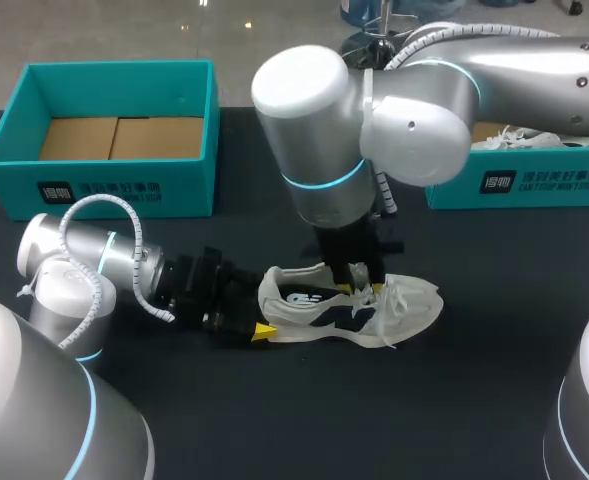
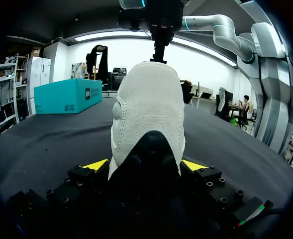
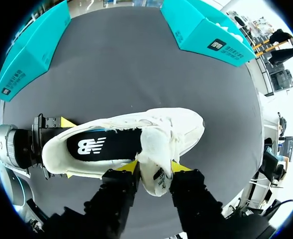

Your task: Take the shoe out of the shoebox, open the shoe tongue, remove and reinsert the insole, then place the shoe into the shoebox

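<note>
Dark tabletop (image 1: 454, 400) carries the shoe (image 1: 344, 312) on its sole; judged light, soft upper, stiffer heel, so left gripper (image 2: 144, 165) clamps the heel, right gripper (image 3: 153, 167) pinches the floppy tongue (image 3: 153, 149).

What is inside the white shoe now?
Inside the shoe, a dark insole shows through the opening. Its front part is hidden under the tongue that the right tool holds.

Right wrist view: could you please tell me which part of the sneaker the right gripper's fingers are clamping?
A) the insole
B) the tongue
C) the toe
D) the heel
B: the right gripper has the white tongue pinched between its two yellow-tipped fingers, above the opening of the sneaker, while the left gripper holds the heel.
</note>
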`<state>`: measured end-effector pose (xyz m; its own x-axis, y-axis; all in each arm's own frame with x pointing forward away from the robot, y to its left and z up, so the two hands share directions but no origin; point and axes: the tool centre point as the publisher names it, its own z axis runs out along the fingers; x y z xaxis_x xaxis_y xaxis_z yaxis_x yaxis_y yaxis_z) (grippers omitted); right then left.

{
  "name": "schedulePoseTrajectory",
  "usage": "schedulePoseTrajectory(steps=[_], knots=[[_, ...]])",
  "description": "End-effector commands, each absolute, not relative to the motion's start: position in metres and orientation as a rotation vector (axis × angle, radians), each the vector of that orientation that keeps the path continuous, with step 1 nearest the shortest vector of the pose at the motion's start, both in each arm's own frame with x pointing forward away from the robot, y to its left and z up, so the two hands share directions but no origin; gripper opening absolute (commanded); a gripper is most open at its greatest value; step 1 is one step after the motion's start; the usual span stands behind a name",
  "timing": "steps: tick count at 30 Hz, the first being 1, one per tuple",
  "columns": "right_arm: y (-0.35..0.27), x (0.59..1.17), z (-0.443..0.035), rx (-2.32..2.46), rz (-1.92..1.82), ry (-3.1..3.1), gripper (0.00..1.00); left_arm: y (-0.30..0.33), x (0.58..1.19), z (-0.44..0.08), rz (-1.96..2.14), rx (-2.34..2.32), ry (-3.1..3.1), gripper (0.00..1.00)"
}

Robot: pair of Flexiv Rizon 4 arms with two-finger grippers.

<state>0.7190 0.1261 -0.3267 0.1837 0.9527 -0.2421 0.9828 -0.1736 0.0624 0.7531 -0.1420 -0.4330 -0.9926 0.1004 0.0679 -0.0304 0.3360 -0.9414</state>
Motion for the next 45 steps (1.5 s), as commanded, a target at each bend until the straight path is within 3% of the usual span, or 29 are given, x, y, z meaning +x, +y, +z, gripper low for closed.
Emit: schedulePoseTrajectory(steps=[1, 16, 18, 20, 22, 23, 26, 30, 31, 32, 44, 45], knots=[[0.115, 0.713, -0.317, 2.263, -0.19, 1.855, 0.0, -0.144, 0.753, -0.436, 1.746, -0.065, -2.473, 0.0], [0.097, 0.727, -0.31, 2.288, -0.212, 1.827, 0.0, -0.144, 0.753, -0.436, 1.746, -0.065, -2.473, 0.0], [0.096, 0.727, -0.311, 2.294, -0.217, 1.825, 0.32, -0.144, 0.753, -0.436, 1.746, -0.065, -2.473, 0.0], [0.096, 0.728, -0.312, 2.295, -0.252, 1.815, 0.49, -0.144, 0.753, -0.436, 1.746, -0.065, -2.473, 0.0], [0.096, 0.728, -0.312, 2.293, -0.264, 1.813, 0.97, -0.144, 0.753, -0.436, 1.746, -0.065, -2.473, 0.0], [0.097, 0.728, -0.312, 2.293, -0.262, 1.814, 1.0, -0.144, 0.753, -0.436, 1.746, -0.065, -2.473, 0.0], [0.095, 0.728, -0.311, 2.297, -0.257, 1.812, 0.89, -0.144, 0.753, -0.436, 1.746, -0.065, -2.473, 0.0], [0.092, 0.729, -0.311, 2.306, -0.258, 1.801, 0.33, -0.144, 0.753, -0.436, 1.746, -0.065, -2.473, 0.0], [0.09, 0.729, -0.311, 2.311, -0.26, 1.795, 0.09, -0.144, 0.753, -0.436, 1.746, -0.065, -2.473, 0.0], [0.089, 0.729, -0.311, 2.313, -0.261, 1.792, 0.0, -0.144, 0.753, -0.436, 1.746, -0.065, -2.473, 0.0], [0.078, 0.731, -0.314, 2.363, -0.261, 1.759, 0.0, -0.144, 0.753, -0.436, 1.746, -0.065, -2.473, 0.0], [0.079, 0.731, -0.314, 2.361, -0.261, 1.765, 0.09, -0.144, 0.753, -0.436, 1.746, -0.065, -2.473, 0.0]])
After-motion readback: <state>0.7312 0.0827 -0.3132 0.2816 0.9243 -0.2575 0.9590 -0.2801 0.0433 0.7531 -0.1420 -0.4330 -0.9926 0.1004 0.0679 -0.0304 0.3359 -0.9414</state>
